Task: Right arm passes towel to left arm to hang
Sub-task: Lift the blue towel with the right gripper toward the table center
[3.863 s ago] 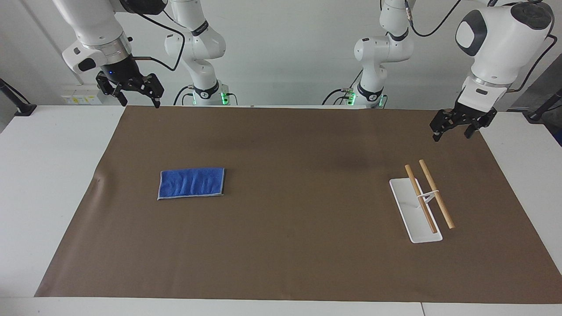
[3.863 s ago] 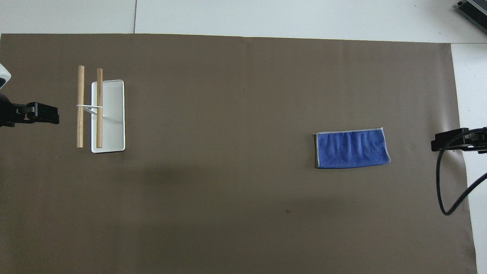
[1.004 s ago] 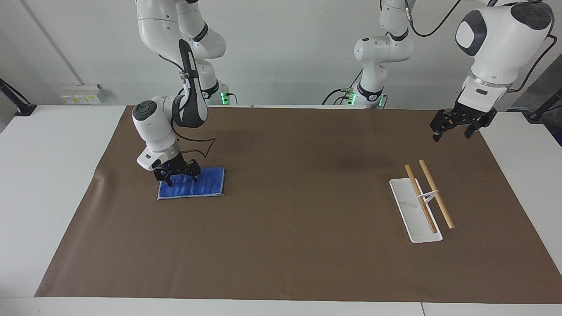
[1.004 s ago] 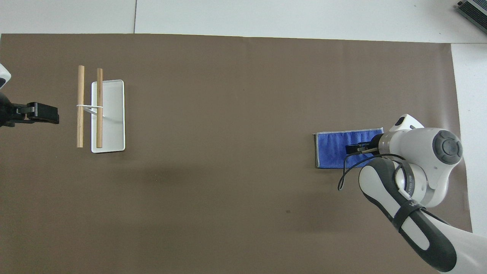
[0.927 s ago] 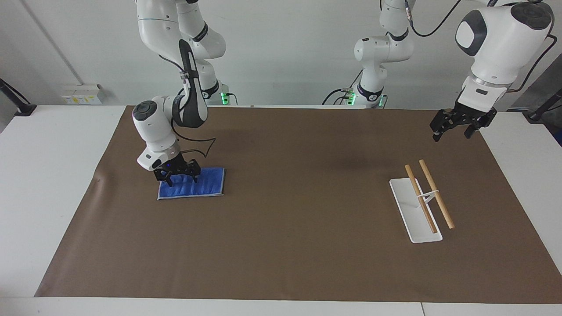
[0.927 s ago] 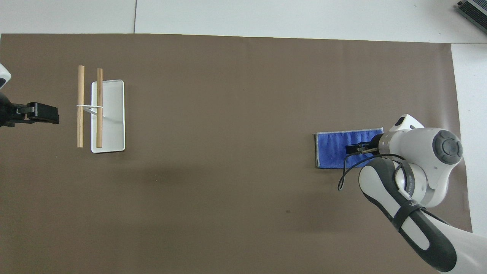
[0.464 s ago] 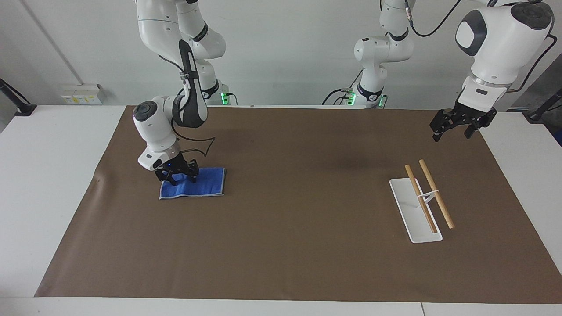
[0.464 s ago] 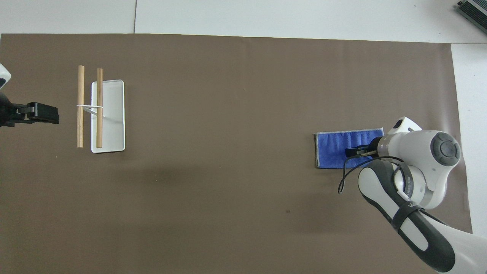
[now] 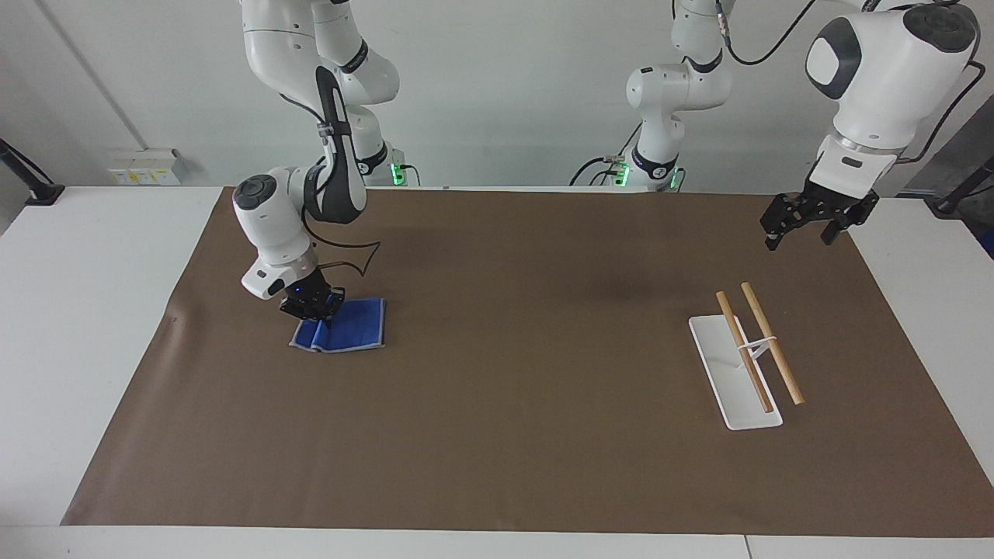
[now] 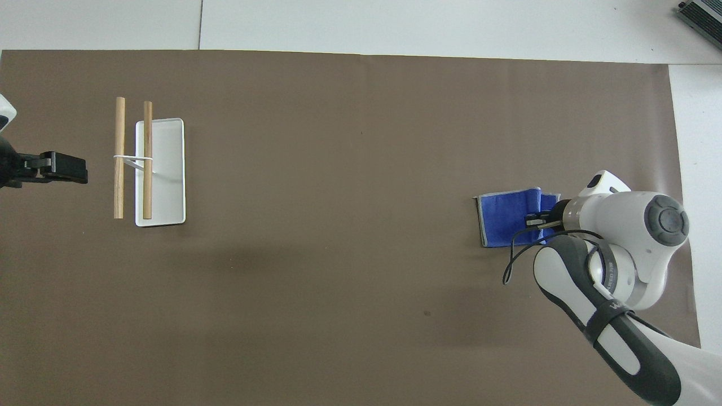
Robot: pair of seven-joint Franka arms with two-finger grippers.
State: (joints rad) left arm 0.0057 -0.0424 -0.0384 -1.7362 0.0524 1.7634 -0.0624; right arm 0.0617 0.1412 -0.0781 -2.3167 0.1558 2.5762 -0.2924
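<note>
The bright-blue towel lies on the brown mat toward the right arm's end of the table, bunched up at one end. My right gripper is down on that bunched end, shut on a pinch of the cloth. The rest of the towel still rests on the mat. My left gripper waits in the air over the mat's edge at the left arm's end, beside the rack, open and holding nothing.
A white tray carries a thin white stand with two wooden rods at the left arm's end. The brown mat covers most of the white table.
My right gripper has closed on the towel's end and gathered it. The towel has drawn in, shorter and wrinkled, its inner edge shifted slightly toward the right arm's end. The left arm has not moved.
</note>
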